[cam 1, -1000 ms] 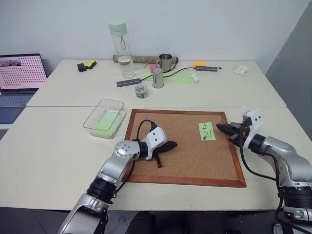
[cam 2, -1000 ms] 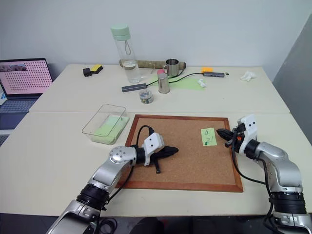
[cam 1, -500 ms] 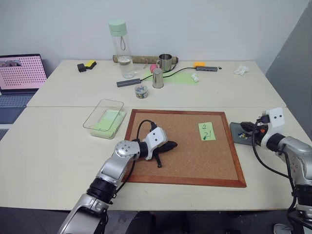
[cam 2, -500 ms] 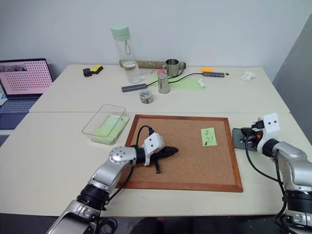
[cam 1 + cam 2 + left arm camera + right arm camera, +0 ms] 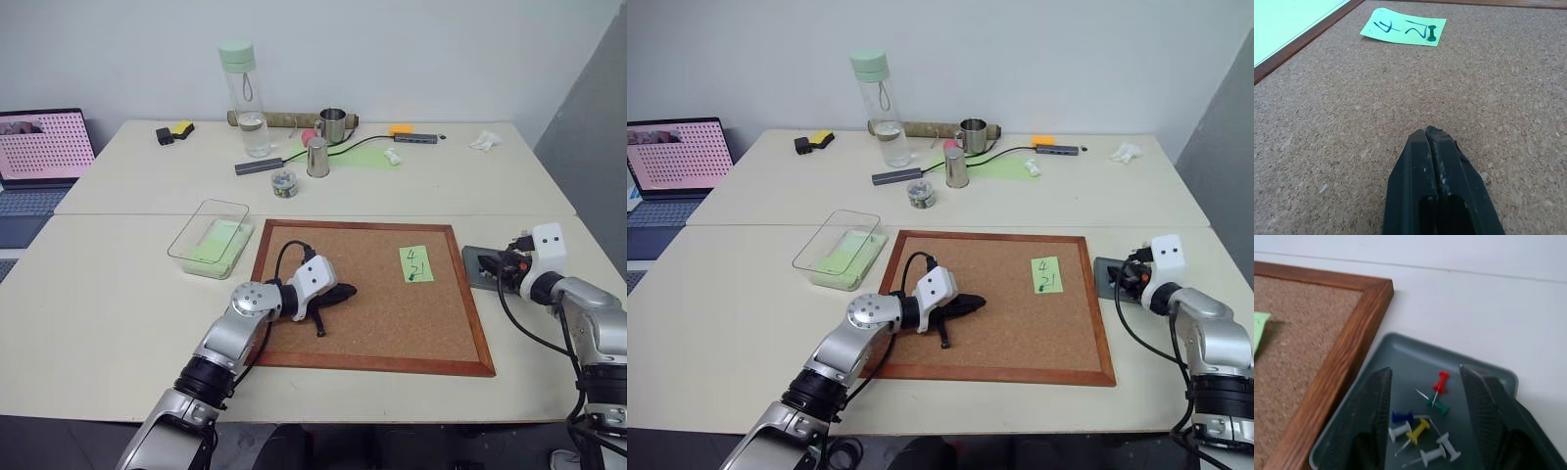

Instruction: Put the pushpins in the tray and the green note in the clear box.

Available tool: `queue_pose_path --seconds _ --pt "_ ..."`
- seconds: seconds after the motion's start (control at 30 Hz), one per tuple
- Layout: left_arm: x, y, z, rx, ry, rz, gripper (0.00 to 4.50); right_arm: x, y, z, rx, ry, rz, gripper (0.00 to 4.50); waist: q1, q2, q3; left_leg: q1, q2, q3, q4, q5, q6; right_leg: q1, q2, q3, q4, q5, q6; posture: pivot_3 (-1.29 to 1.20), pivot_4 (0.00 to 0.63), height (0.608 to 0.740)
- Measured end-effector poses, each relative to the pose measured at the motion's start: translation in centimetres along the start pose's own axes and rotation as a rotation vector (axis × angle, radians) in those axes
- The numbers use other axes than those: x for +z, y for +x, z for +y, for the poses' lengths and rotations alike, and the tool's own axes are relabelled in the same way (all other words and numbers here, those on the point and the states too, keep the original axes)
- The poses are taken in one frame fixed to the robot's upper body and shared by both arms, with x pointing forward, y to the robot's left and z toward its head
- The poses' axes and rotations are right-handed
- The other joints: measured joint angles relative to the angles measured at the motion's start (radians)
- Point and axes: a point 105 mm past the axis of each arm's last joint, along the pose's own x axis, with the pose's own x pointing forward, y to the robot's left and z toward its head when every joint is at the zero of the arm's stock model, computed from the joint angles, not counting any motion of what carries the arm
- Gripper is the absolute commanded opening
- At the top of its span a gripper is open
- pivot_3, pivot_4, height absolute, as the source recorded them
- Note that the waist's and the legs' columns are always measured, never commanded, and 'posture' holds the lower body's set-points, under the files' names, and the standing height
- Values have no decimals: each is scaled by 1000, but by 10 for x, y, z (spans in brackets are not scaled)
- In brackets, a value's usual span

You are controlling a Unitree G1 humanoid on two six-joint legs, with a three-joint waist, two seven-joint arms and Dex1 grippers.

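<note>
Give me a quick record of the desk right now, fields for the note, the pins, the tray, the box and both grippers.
green note: on the corkboard, held by one green pin
pushpins: several loose in the tray
tray: on the table beside the corkboard's right edge
clear box: left of the corkboard, without the note
left gripper: shut, over the cork
right gripper: open above the tray

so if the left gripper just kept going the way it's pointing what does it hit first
Most likely the corkboard itself, since the shut left gripper tilts slightly down toward it. If it skimmed the cork, the green note with its green pushpin lies roughly ahead, though depth is hard to judge.
</note>
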Motion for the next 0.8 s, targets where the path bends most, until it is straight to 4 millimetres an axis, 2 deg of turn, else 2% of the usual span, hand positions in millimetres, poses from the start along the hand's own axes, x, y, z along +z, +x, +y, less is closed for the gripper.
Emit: queue_pose_path --seconds 0.07,0.17,0.23,0.27,0.33,0.4,0.57,0.6,0.63,0.8 --pt "0 0 0 0 0 0 0 6 -2 2 18 -13 -16 3560 0 0 0 0 0 0 0 0 0 0 0 0 0 0 0 0 150 740" --pt "0 0 0 0 0 0 0 26 -14 19 132 -118 -60 3560 0 0 0 0 0 0 0 0 0 0 0 0 0 0 0 0 150 740" --pt "-1 0 0 2 0 2 0 28 -19 50 287 -193 -64 3560 -1 -1 -1 1 0 0 0 0 0 1 0 0 0 0 1 0 150 740" --pt "-1 0 0 2 -1 3 0 25 -20 63 336 -217 -60 3560 -1 -1 -1 1 0 -1 0 0 0 1 0 0 0 0 1 0 150 740" --pt "-1 -1 0 2 1 5 0 17 -17 102 480 -252 -65 3560 -2 -1 -1 2 0 -1 0 0 0 1 1 0 0 0 1 0 150 740" --pt "0 1 -1 -2 3 3 0 8 -12 126 561 -262 -58 3560 -1 -1 -1 1 0 -1 0 0 0 1 0 0 0 0 1 0 150 740" --pt "0 1 -1 -4 4 3 0 -1 4 135 580 -272 -57 3560 0 -2 -1 1 0 -1 0 0 0 1 0 0 -1 0 1 0 150 740" --pt "0 1 -1 -3 4 3 0 -3 7 133 577 -267 -57 3197 0 -2 -1 1 0 -1 0 0 0 1 0 0 -1 0 1 0 150 740" --pt "0 1 -1 -3 4 3 0 -6 9 131 574 -263 -54 3132 0 -2 -1 1 0 -1 0 0 0 1 0 0 -1 0 1 0 150 740" --pt "-1 -1 -1 0 6 6 0 -15 13 126 571 -245 -42 2026 -1 -2 -1 2 0 -1 0 0 0 1 0 0 -1 0 1 0 150 740"
